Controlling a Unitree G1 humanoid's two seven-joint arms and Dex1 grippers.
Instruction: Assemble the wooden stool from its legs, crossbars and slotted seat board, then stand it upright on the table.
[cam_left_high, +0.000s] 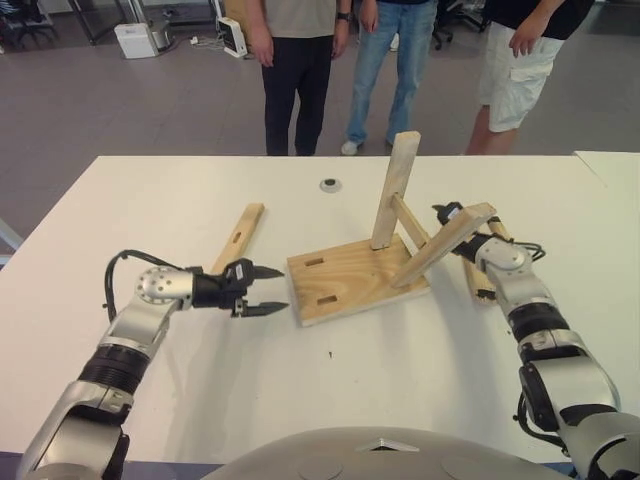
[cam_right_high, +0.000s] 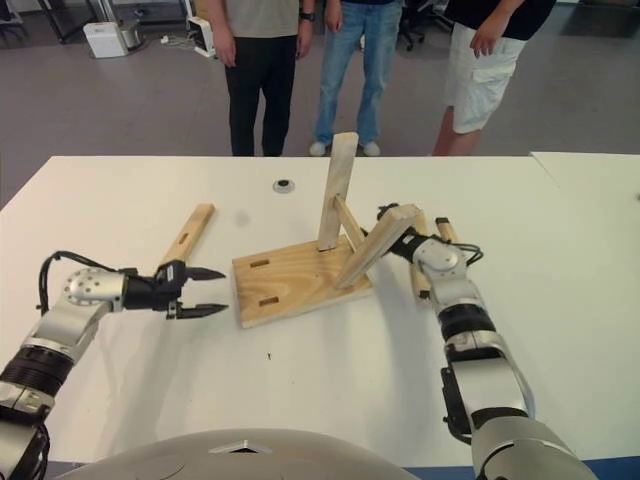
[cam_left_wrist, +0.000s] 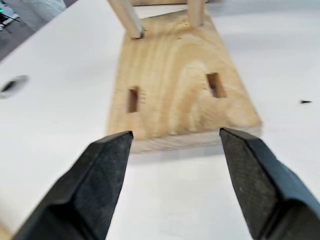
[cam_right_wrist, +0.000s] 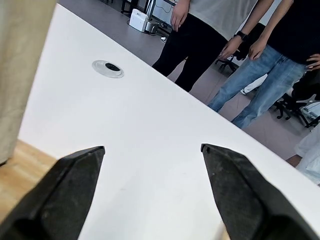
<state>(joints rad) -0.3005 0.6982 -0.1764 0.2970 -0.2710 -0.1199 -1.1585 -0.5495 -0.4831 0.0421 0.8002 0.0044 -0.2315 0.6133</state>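
Observation:
The slotted seat board (cam_left_high: 350, 280) lies flat mid-table, its two left slots (cam_left_wrist: 132, 99) bare. One leg (cam_left_high: 396, 190) stands upright in its far side. A thin crossbar (cam_left_high: 410, 222) slants down from that leg. A second leg (cam_left_high: 445, 245) leans from the board's right edge up toward my right gripper (cam_left_high: 447, 213), which sits at its top end. In the right wrist view the right gripper (cam_right_wrist: 152, 147) is open, with bare table between its fingers. My left gripper (cam_left_high: 268, 290) is open just off the board's left edge, level with the tabletop.
A loose leg (cam_left_high: 240, 237) lies on the table to the left of the board. Another wooden piece (cam_left_high: 478, 280) lies under my right forearm. A round cable grommet (cam_left_high: 329, 185) sits near the far edge. People stand beyond that edge.

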